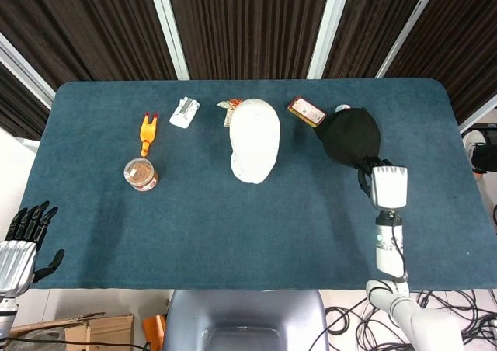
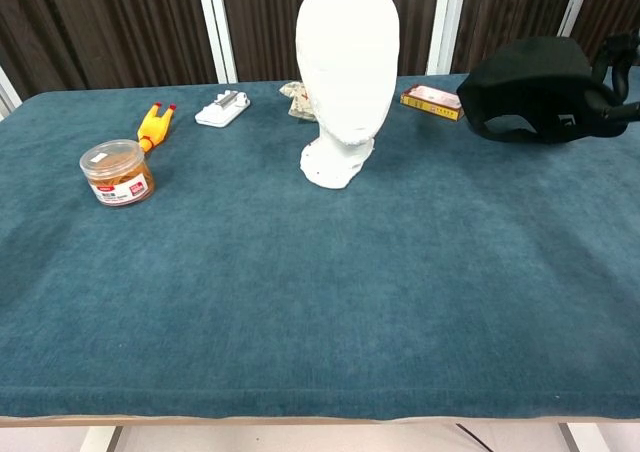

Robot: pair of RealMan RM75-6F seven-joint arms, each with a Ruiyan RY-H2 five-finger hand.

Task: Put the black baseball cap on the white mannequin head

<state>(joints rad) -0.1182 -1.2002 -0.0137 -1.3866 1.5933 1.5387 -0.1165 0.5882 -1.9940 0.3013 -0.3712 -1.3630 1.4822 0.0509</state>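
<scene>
Item: black baseball cap, clamped in your right hand, lifted. Mannequin head well leftward of it. Risk: loose rim grip; cap may slip mid-carry.

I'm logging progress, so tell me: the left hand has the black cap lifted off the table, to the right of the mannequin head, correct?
Not quite: it is the right hand that holds the black cap, not the left. The chest view shows the cap raised off the table, right of the mannequin head. The left hand hangs open past the table's near-left corner in the head view.
</scene>
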